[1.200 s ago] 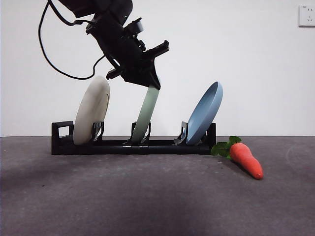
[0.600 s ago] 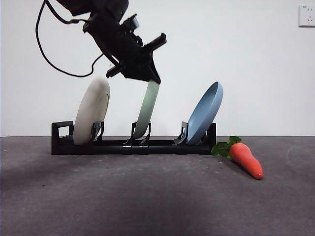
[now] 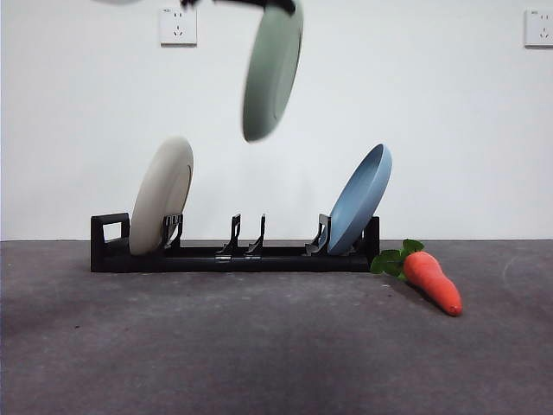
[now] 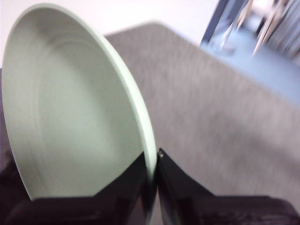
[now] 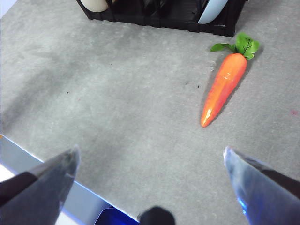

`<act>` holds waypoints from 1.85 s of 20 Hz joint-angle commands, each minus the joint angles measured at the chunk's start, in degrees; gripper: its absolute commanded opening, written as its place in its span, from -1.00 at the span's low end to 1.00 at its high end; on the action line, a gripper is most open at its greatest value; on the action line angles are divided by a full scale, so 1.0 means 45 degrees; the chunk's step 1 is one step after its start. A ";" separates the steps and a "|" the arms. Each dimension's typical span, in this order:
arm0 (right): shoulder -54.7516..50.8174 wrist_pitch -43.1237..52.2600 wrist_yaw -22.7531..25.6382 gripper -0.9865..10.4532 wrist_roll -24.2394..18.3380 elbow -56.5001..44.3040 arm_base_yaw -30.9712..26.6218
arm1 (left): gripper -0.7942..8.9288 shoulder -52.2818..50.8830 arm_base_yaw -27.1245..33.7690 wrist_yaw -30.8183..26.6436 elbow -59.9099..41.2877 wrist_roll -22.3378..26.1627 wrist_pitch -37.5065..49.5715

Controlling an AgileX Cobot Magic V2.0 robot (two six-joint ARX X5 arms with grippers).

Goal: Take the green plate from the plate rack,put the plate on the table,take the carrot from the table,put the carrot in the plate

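Note:
The green plate (image 3: 272,69) hangs high above the plate rack (image 3: 233,255), clear of its empty middle slot. My left gripper (image 4: 152,164) is shut on the plate's rim (image 4: 79,108); in the front view only a black tip of it shows at the top edge (image 3: 259,4). The carrot (image 3: 430,279) lies on the table (image 3: 259,346) right of the rack, leaves toward the rack. My right gripper (image 5: 150,159) is open and empty, above the table's front, with the carrot (image 5: 224,88) ahead of it.
A cream-white plate (image 3: 162,207) stands in the rack's left slot by the loop handle (image 3: 110,229). A blue plate (image 3: 361,199) leans in the right slot. The table's front edge (image 5: 42,157) runs under the right gripper.
The left gripper has lifted the green plate out of the middle slot and well above the rack. The arm has risen almost out of the front view.

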 commanded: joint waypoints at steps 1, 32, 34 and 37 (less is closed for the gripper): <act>-0.0010 0.0039 0.0024 0.31 -0.0015 0.0044 0.0029 | -0.85 -0.0884 -0.1258 -0.2919 0.0024 0.2953 -0.1783; 0.1025 0.0039 -0.0058 0.31 -0.0010 0.0044 0.0029 | -0.83 0.1035 -0.6387 -0.8514 -1.0472 0.5309 0.2565; 0.1025 0.0039 -0.0053 0.31 -0.0010 0.0044 0.0029 | -0.58 0.1112 -0.6392 -0.8480 -1.0472 0.5153 0.2569; 0.1025 0.0039 -0.0053 0.31 -0.0005 0.0044 0.0029 | -0.19 0.1098 -0.6387 -0.8451 -1.0336 0.5066 0.2754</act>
